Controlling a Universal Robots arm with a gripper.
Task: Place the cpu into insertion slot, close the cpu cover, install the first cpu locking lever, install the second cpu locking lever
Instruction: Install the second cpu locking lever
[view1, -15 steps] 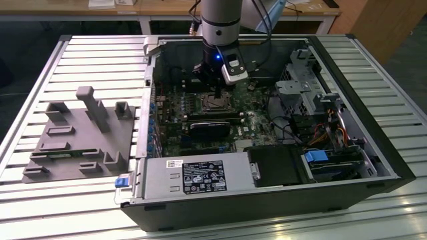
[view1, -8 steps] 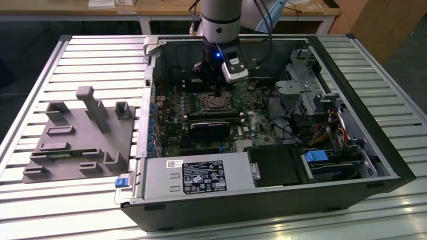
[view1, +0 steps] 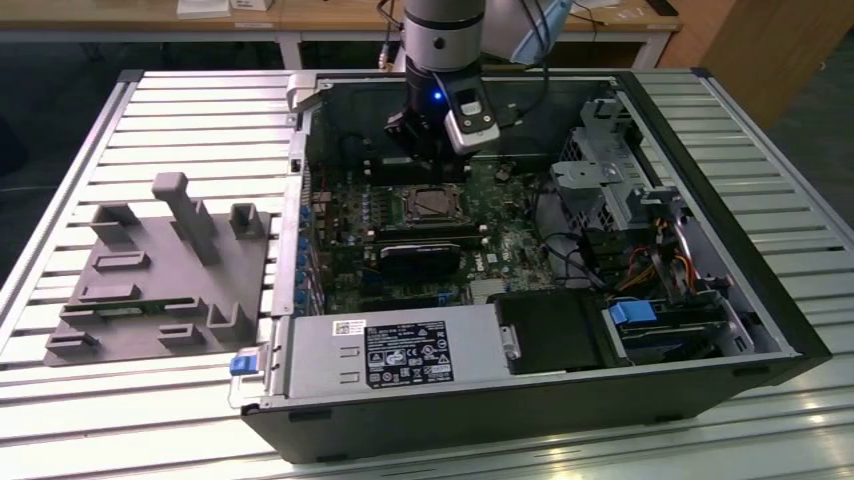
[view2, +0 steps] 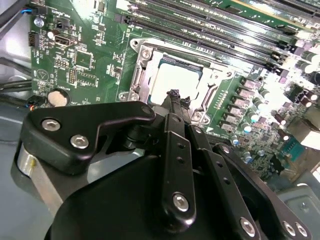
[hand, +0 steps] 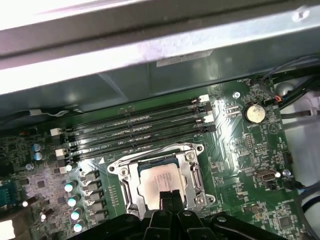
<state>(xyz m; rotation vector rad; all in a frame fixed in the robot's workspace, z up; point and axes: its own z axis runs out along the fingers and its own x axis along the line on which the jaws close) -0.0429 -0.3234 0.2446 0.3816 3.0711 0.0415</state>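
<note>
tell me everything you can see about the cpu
The cpu is a small flat square chip with a pale silvery-grey metal top, lying level in the insertion slot on the green board. The silvery cpu cover frames it. The gripper has its dark fingertips close together above the chip.

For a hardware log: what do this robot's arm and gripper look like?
The arm is a silver-grey cylinder with a small blue light and a cable trailing beside it. The gripper is matt black, with angular linkage plates, silver screw heads and narrow fingers.

Slatted metal table (view1: 160, 110), wooden desk (view1: 320, 18) behind, dark floor (view1: 54, 70).
</note>
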